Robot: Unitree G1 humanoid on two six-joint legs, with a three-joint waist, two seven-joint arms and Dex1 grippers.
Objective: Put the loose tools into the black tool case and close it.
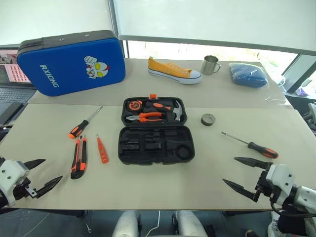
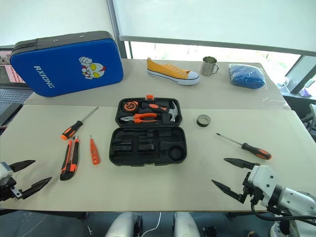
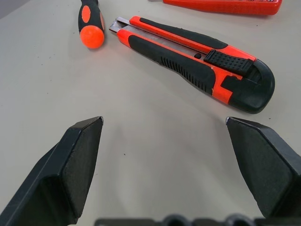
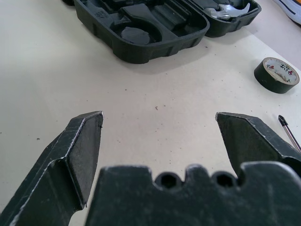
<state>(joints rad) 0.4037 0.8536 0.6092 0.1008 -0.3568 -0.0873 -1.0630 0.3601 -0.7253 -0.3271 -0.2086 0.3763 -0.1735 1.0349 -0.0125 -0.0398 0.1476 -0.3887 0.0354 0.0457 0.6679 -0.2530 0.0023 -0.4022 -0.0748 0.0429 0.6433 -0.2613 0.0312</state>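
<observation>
The black tool case (image 1: 156, 145) lies open at the table's middle, pliers, hammer and tape measure in its far half, empty slots in the near half. Left of it lie a screwdriver (image 1: 83, 124), a utility knife (image 1: 79, 158) and a slim orange tester (image 1: 101, 149). To the case's right, a dark tape roll (image 1: 208, 119) and a second screwdriver (image 1: 251, 145) rest on the table. My left gripper (image 1: 43, 174) hangs open near the front left edge, just short of the knife (image 3: 197, 61). My right gripper (image 1: 247, 173) is open at the front right, near the second screwdriver.
A blue cartoon-printed case (image 1: 71, 61) stands at the back left. A yellow shoe (image 1: 174, 70), a metal mug (image 1: 211, 64) and a blue bag (image 1: 248, 75) sit on the far table. A laptop (image 1: 12, 74) is at the far left.
</observation>
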